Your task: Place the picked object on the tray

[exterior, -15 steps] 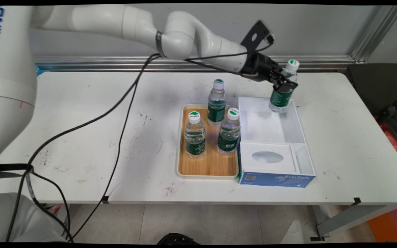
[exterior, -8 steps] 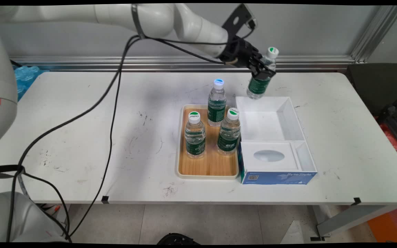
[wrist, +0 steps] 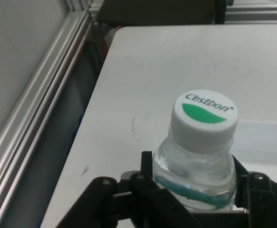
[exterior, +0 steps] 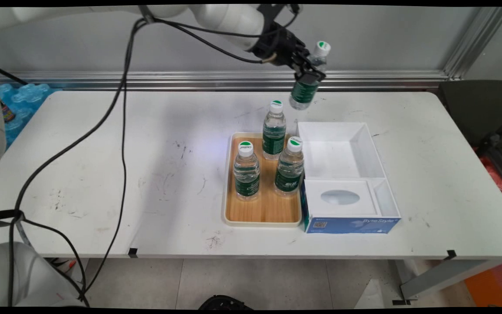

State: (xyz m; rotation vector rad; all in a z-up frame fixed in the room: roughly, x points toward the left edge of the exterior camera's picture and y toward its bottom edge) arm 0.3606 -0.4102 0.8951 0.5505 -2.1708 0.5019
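Gripper (exterior: 307,75) was clamped on a Cestbon water bottle (exterior: 306,89) at its green label, bottle tilted and lifted clear of the white table (exterior: 103,144), above the table's far side (cap (wrist: 204,115) white with green mark). Below it sat a white divided box (exterior: 347,174), and just beside that a wooden tray (exterior: 263,205) with three more upright water bottles (exterior: 246,172) on it

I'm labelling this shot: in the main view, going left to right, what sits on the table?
Wooden tray with three water bottles, then the white box. The held bottle hangs above, clamped in the gripper.
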